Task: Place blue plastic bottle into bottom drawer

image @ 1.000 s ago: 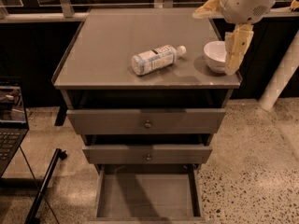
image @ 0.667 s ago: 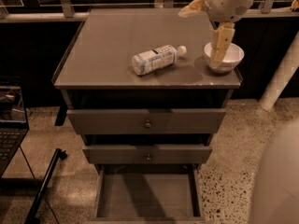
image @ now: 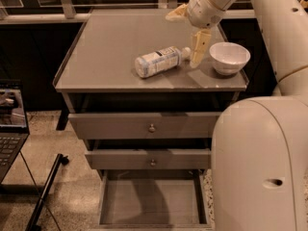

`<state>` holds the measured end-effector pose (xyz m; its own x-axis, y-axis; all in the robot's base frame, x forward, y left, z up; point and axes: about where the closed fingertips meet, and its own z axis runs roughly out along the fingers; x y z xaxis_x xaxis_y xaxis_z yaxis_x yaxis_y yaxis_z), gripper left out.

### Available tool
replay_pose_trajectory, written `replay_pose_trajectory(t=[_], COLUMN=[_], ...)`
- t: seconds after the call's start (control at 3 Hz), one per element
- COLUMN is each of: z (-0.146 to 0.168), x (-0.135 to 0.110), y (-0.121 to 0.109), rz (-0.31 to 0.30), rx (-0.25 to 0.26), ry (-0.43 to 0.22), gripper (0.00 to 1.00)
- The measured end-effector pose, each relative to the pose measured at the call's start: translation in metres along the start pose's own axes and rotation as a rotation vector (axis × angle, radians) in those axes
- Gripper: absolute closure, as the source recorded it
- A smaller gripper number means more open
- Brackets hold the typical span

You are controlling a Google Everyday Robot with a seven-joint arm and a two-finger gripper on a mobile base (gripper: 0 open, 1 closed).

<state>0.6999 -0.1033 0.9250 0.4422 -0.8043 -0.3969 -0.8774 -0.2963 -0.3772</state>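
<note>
The blue plastic bottle (image: 158, 61) lies on its side on the cabinet top (image: 106, 47), with its white cap pointing right. My gripper (image: 182, 41) hangs open just above and right of the cap, between the bottle and the white bowl. One finger (image: 199, 47) points down beside the cap without touching the bottle; the other sticks out to the upper left. The bottom drawer (image: 151, 203) is pulled out below, and its flat floor is bare.
A white bowl (image: 229, 57) stands at the right edge of the cabinet top. The two knobbed drawers (image: 151, 127) above are slightly pulled out. My robot body (image: 260, 167) fills the lower right. A laptop (image: 9, 124) and a black stand leg (image: 45, 191) are on the left.
My gripper has moved left from over the bowl to beside the bottle's cap. My robot body has come into view at the lower right. The bottle has not moved.
</note>
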Motion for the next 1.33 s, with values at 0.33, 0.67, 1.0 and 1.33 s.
replay_pose_trajectory(t=[0.33, 0.67, 1.0, 1.33], z=[0.003, 0.028, 0.064, 0.100], x=[0.002, 0.007, 0.017, 0.024], y=[-0.004, -0.012, -0.020, -0.022], rz=[0.023, 0.022, 0.028, 0.044], rx=[0.025, 0.017, -0.005, -0.032], ry=[-0.003, -0.041, -0.102, -0.158], gripper=[0.00, 0.00, 0.00, 0.00])
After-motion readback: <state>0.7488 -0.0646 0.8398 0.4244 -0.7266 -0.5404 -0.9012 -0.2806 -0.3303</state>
